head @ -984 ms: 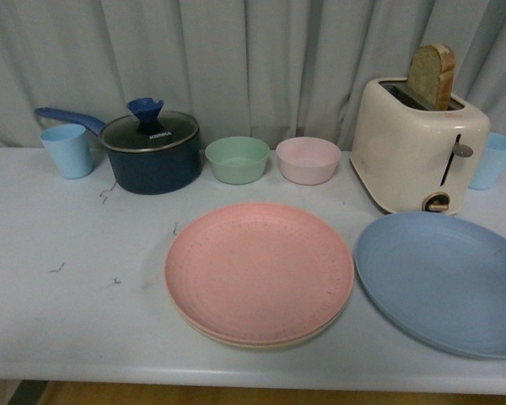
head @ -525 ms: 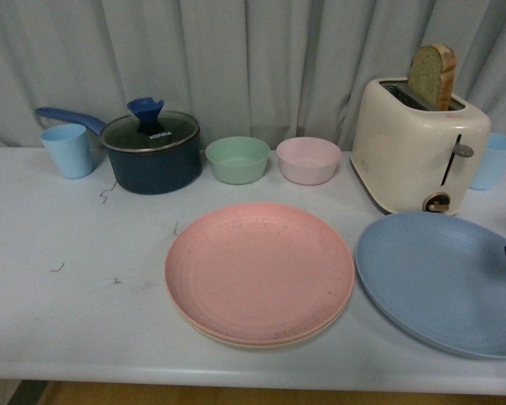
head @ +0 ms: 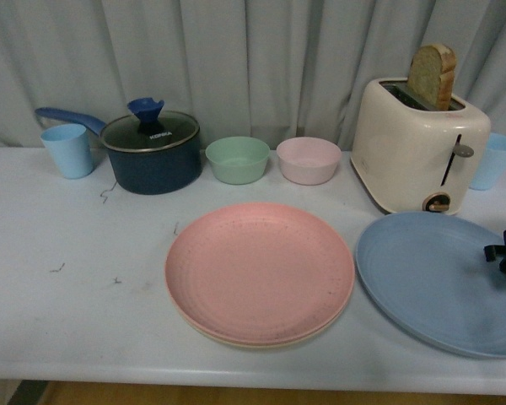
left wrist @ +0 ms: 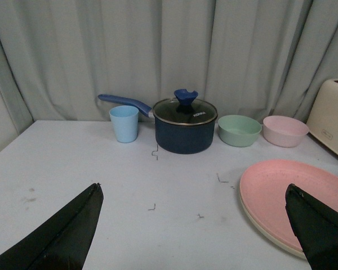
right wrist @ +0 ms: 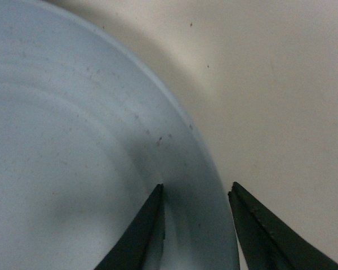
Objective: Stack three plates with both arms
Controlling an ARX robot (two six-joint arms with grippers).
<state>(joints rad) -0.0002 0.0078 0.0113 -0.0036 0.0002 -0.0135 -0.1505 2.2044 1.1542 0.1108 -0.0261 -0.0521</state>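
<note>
Blue matte ringed plate [head: 438,287]; left jaws open, right ones closing on its rim.

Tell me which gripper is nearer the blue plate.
Right. The right gripper straddles the rim of the blue plate; the left gripper faces the pot, well away.

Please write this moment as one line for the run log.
stack: pink plate on cream plate | blue plate: apart, not stacked | right gripper: closing, fingers astride its rim | left gripper: open, empty
</note>
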